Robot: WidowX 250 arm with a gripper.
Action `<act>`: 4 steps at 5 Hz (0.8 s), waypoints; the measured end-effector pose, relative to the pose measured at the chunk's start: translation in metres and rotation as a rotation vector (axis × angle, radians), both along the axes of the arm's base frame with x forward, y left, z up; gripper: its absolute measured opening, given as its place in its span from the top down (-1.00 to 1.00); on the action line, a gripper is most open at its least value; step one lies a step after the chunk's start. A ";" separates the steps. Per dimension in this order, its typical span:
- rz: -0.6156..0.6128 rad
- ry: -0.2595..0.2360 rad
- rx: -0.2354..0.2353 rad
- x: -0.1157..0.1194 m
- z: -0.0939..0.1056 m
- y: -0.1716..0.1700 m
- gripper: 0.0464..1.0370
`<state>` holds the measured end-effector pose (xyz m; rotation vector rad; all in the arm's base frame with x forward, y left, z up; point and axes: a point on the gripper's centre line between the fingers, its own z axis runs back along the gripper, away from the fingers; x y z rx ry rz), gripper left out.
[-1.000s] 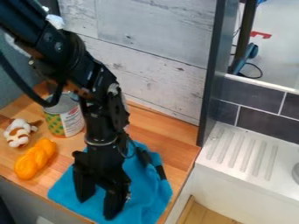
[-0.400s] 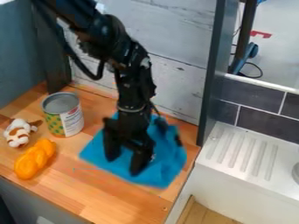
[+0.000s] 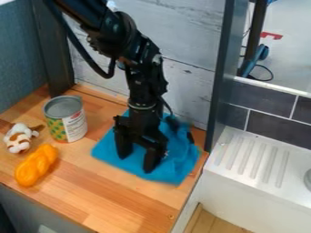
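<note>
Blue cloth: one, slid toward the wall, now on the counter's right part
Gripper: one, moved likewise, fingers wide over cloth
Can, plush toy, orange twist: one each, unmoved

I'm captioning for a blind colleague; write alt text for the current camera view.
A black robot gripper, fingers apart, points down at a blue cloth on a wooden counter. At picture left are a tin can, an orange twisted loaf and a brown-and-white plush toy.
</note>
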<state>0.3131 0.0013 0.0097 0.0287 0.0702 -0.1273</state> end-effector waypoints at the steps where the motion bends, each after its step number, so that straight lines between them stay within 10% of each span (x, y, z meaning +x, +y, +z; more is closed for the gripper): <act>1: 0.019 0.011 0.022 0.000 0.002 0.003 -0.93; 4: -0.010 -0.022 0.003 -0.013 0.066 0.028 -0.93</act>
